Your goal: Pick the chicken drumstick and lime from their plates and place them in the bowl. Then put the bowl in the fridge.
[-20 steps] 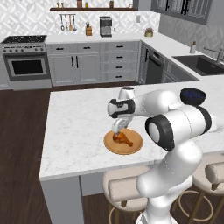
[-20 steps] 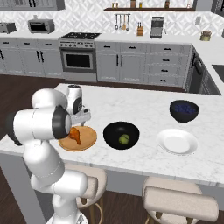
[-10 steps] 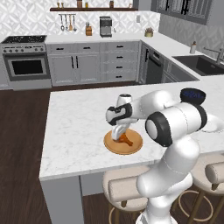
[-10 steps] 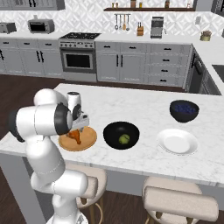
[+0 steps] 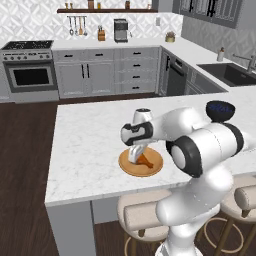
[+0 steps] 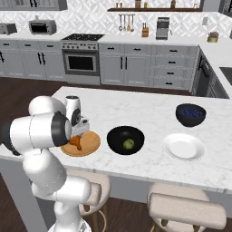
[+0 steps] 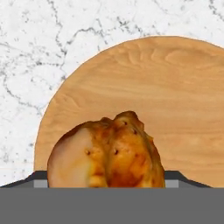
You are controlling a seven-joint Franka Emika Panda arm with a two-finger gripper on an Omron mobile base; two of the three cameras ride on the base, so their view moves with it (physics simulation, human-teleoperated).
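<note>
Gripper [image 5: 135, 159] is down at the wooden plate [image 5: 150, 169] on the marble bench [image 5: 85, 145], w/ the chicken drumstick [image 5: 144, 160] right at its tips; hand view has the drumstick [image 7: 107, 153] filling the space betw. the tips, lying on the wood plate [image 7: 175, 100]. Can't tell whether the jaws are clamped on it or just around it. Lime [image 6: 129, 144] sits inside the black bowl [image 6: 115, 136], just beside the wood plate [image 6: 93, 142]. White plate [image 6: 183, 147] is further along the bench, dark blue bowl [image 6: 190, 115] behind it.
</note>
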